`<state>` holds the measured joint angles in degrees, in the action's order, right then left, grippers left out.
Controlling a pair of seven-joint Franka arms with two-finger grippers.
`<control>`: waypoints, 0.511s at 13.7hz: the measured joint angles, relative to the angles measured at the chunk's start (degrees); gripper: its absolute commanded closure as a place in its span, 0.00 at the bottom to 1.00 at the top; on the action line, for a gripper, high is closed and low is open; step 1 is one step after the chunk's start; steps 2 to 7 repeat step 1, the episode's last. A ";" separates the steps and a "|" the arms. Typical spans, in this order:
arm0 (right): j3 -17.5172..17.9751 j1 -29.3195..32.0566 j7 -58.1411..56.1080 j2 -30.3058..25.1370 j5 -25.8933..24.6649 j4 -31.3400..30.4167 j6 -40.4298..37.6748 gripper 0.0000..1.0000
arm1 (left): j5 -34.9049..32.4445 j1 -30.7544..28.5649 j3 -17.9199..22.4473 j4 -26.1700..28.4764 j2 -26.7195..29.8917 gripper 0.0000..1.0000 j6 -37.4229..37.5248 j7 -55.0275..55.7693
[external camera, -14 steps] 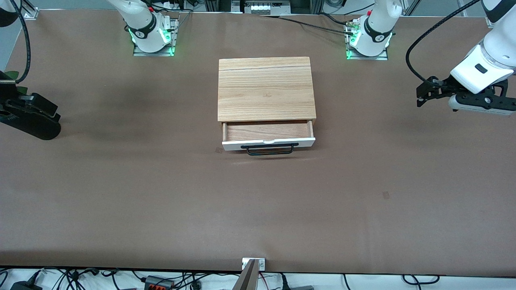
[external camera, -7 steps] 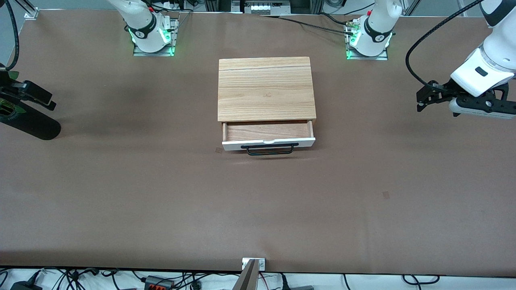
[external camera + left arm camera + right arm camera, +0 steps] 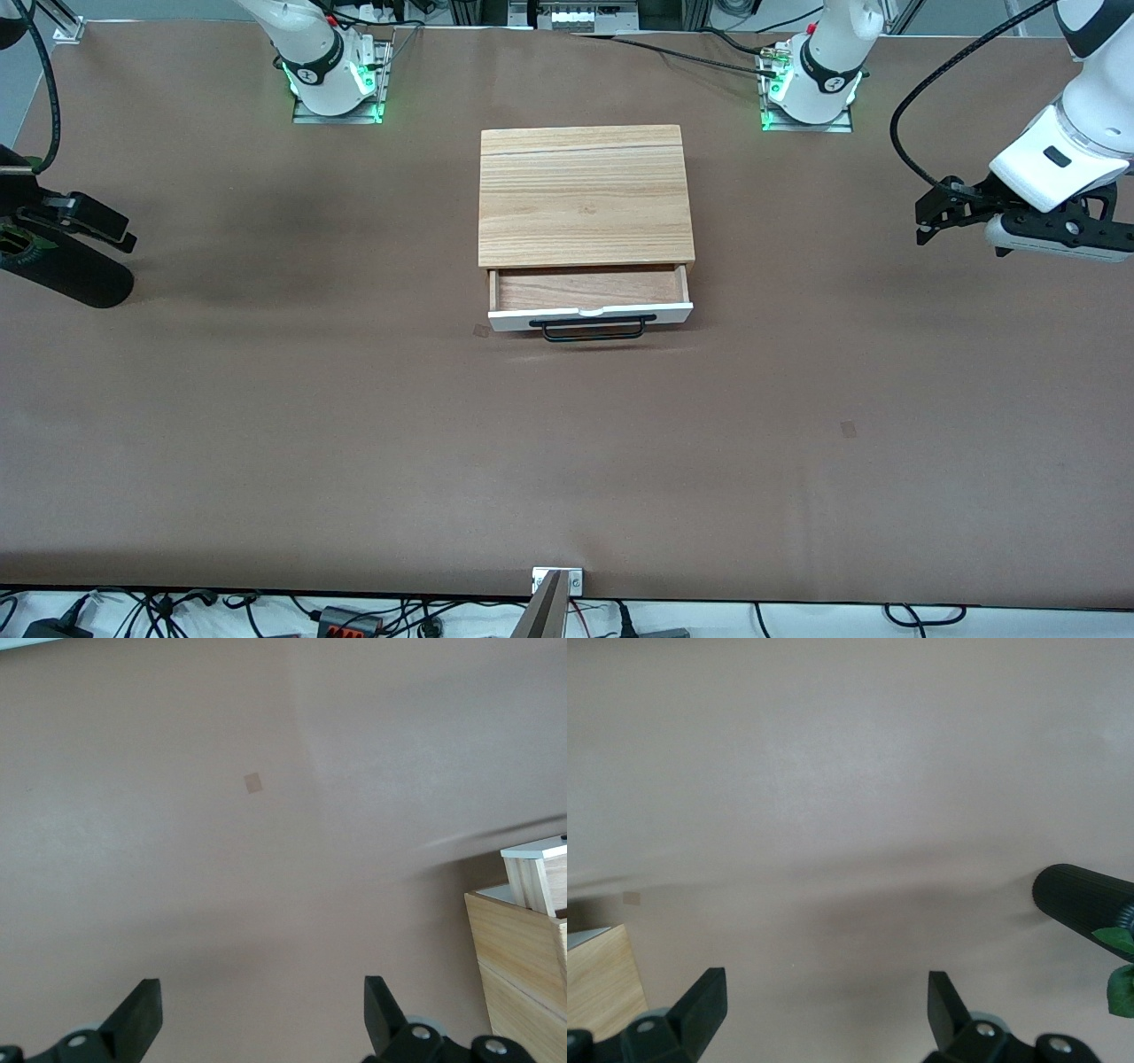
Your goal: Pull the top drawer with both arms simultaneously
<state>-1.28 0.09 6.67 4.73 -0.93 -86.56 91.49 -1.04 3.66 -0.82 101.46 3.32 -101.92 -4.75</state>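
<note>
The top drawer (image 3: 589, 312) stands partly pulled out of the light wood casing (image 3: 585, 190), its brown inside showing. Its white front faces the front camera and carries the black bar handle (image 3: 594, 329). My left gripper (image 3: 923, 217) is open and empty over the table at the left arm's end, well away from the drawer. In the left wrist view it (image 3: 261, 1010) hangs over bare table, with the drawer's white front corner (image 3: 536, 850) and the casing (image 3: 518, 948) at the edge. My right gripper (image 3: 120, 235) is open and empty at the right arm's end, (image 3: 824, 1001) over bare table.
A black ribbed cylinder (image 3: 71, 279) with green leaves (image 3: 1121, 966) stands at the right arm's end of the table, under the right gripper; it shows in the right wrist view (image 3: 1085, 899). The casing's corner (image 3: 598, 979) shows there too. A small square mark (image 3: 253, 782) is on the table.
The left gripper has shifted a little. The right gripper has shifted slightly at its end of the table. The drawer has not moved.
</note>
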 measured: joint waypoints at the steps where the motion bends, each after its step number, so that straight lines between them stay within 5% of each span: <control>1: 0.00 -0.07 0.00 0.00 0.01 0.00 0.05 0.00 | 0.00 0.00 0.00 -0.01 0.00 0.00 0.00 0.00; 7: 0.00 -0.07 0.00 0.00 0.01 0.00 0.05 0.00 | 0.00 0.00 0.00 -0.01 0.00 0.00 0.00 0.00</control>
